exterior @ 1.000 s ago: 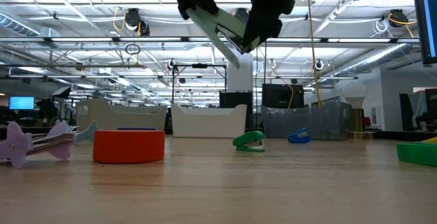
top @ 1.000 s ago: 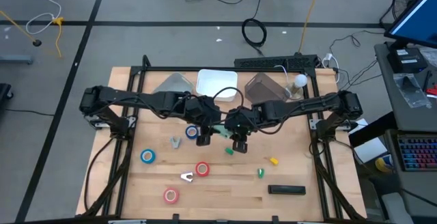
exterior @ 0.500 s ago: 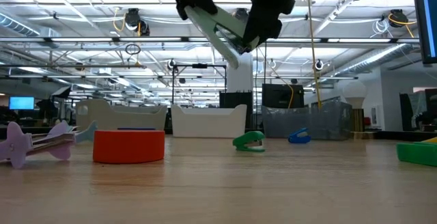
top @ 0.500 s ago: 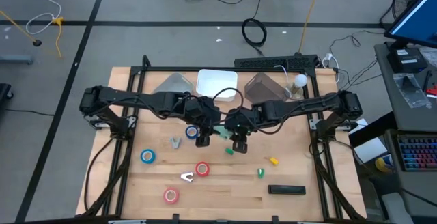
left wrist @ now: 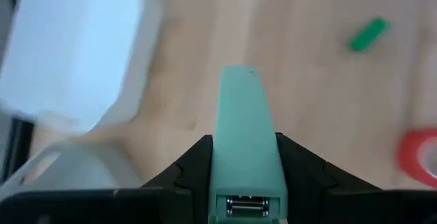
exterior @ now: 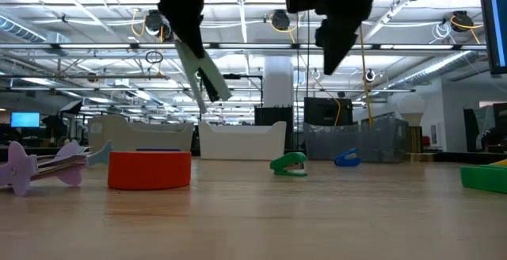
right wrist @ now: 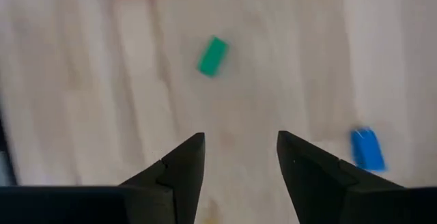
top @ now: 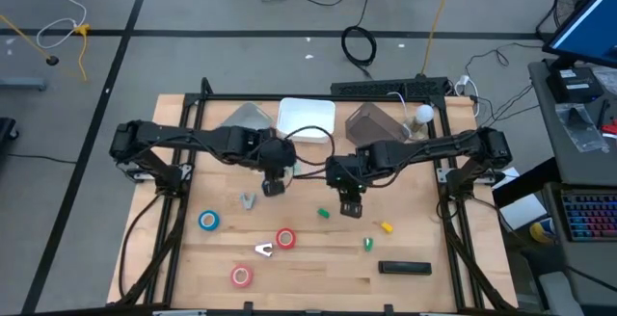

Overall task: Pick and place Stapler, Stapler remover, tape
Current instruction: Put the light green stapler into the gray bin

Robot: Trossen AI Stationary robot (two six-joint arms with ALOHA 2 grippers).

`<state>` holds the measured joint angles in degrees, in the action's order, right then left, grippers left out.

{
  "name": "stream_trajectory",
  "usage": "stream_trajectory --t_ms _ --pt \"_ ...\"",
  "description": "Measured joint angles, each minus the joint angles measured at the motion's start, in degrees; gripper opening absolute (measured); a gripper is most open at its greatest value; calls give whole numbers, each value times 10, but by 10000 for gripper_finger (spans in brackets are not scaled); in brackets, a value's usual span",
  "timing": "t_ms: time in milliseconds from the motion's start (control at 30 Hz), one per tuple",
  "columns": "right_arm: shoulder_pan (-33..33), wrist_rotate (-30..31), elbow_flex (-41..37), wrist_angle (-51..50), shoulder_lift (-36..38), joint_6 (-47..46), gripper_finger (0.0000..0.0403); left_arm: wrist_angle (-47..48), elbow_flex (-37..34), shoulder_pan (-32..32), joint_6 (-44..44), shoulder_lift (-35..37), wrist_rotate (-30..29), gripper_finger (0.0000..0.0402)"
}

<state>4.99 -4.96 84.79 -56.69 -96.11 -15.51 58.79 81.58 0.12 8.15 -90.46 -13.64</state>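
Observation:
My left gripper (top: 273, 185) is shut on a pale green stapler (left wrist: 242, 128), which hangs in the air over the middle of the table (top: 434, 249). In the low view the stapler (exterior: 203, 74) slants down below that gripper (exterior: 190, 38). My right gripper (top: 351, 207) hangs open and empty a little to the stapler's right, fingers apart (right wrist: 239, 138). A blue tape roll (top: 208, 221), a red one (top: 285, 239) and a pink one (top: 241, 276) lie flat on the near left. A grey stapler remover (top: 248, 200) and a white one (top: 263, 250) lie among them. My left gripper pinches the stapler's two long sides (left wrist: 217, 157) between its two fingers (left wrist: 194, 166), near the rear end where the metal shows. The fingers slant steeply down and lie along the stapler. The stapler points out past the fingertips, tilted down, clear of the table.
A white bin (top: 307, 118) stands at the far edge between two clear containers (top: 246, 118) (top: 371, 120). A black stapler (top: 404, 268) lies near the front right. Small green (top: 324, 213) (top: 367, 244) and yellow (top: 386, 227) bits are scattered right of centre.
My right gripper has let go of the stapler and drawn off toward the table's right. My left gripper has carried the stapler toward the table's left and far edge and tipped down. The stapler now hangs more steeply, from that gripper alone.

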Motion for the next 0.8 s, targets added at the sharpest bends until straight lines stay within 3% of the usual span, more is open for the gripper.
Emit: stream_trajectory --t_ms 300,533,800 --pt "22 199 -57 -9 104 9 154 27 -36 35 49 75 -55 128" --pt "21 199 -139 37 238 -23 158 1 -90 72 77 169 -109 128" --pt "21 198 -248 96 372 -61 156 -99 -180 117 89 269 -153 128"
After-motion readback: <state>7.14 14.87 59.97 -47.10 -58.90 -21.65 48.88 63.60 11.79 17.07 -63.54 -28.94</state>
